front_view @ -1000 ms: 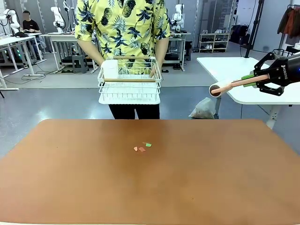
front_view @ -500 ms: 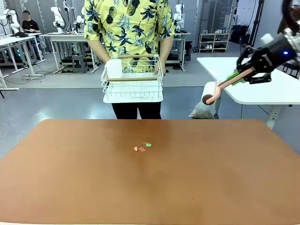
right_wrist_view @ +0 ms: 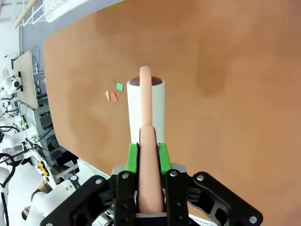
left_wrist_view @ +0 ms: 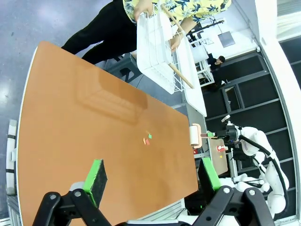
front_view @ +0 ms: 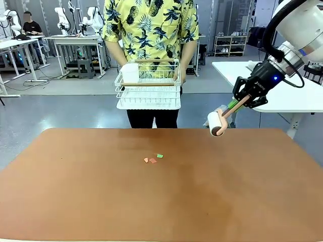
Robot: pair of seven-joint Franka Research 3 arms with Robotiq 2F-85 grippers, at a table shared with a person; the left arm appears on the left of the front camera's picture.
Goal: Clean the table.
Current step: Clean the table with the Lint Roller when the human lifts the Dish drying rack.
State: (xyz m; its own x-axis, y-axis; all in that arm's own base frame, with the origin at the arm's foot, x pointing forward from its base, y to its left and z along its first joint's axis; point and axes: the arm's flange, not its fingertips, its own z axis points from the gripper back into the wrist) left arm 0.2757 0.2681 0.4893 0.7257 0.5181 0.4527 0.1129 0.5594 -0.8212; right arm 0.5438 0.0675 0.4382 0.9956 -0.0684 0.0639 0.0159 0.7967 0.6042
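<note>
Across lower front view, table [front_view: 75, 191] spread wide, terracotta top, from 3 through 9 o'clock. Person [front_view: 151, 30] stood at 12 o'clock beyond far edge, holding white rack [front_view: 149, 96] at waist, clear of table. Right gripper [front_view: 233, 105] at 2 o'clock, clenched on pink handle of roller [front_view: 217, 123]; roller head hung over far edge, contact unclear. Left gripper [left_wrist_view: 153, 176] released, pads wide apart, nothing between, above table. Three scraps [front_view: 153, 159] lay near centre, at 8 o'clock from roller.
</note>
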